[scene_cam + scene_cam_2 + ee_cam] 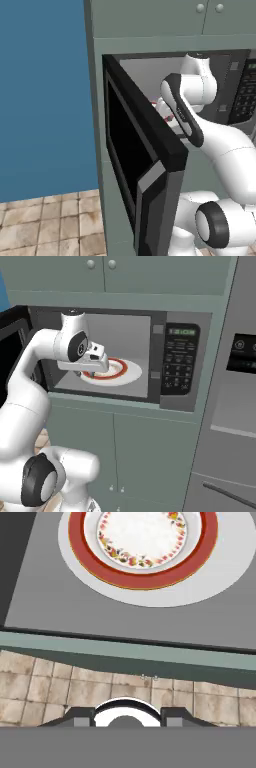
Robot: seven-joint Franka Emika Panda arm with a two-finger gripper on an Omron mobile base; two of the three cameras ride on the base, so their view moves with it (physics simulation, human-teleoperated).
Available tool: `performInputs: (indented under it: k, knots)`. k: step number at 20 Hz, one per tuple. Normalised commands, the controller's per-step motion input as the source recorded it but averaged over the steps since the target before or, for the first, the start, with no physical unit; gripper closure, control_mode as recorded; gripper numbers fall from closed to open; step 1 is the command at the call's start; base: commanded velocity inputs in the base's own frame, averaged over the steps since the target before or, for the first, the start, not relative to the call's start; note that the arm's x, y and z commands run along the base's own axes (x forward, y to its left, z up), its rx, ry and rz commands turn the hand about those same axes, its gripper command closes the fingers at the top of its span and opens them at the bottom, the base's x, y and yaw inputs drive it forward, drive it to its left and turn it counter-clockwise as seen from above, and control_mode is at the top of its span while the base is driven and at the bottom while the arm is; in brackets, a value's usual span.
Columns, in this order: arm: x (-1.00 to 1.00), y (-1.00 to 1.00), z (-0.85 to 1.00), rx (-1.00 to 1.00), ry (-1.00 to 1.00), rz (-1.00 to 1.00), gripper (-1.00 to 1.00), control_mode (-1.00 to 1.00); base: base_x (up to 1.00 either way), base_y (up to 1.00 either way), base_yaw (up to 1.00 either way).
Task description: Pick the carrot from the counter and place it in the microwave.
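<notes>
Arm is in front of the open microwave (165,331), claw (92,370) pointing down at the cavity's front edge; plate (142,549) at twelve o'clock; claw's spread and load unclear.

The microwave (150,356) stands open just ahead of the gripper (85,374), its red-ringed plate (142,549) bare.

Gripper (86,375) downward; jaws perhaps narrowed
</notes>
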Motion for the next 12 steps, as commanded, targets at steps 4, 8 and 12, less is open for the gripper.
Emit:
performInputs:
  k: [4,8,12]
  knots:
    - [-0.02,0.00,0.00,0.00,0.00,0.00,-1.00,1.00,-0.68,-0.26,0.00]
    - [0.00,0.00,0.00,0.00,0.00,0.00,-1.00,1.00,-1.00,-0.50,-0.01]
    - [0.00,0.00,0.00,0.00,0.00,0.00,-1.00,1.00,-0.59,-0.47,-0.32]
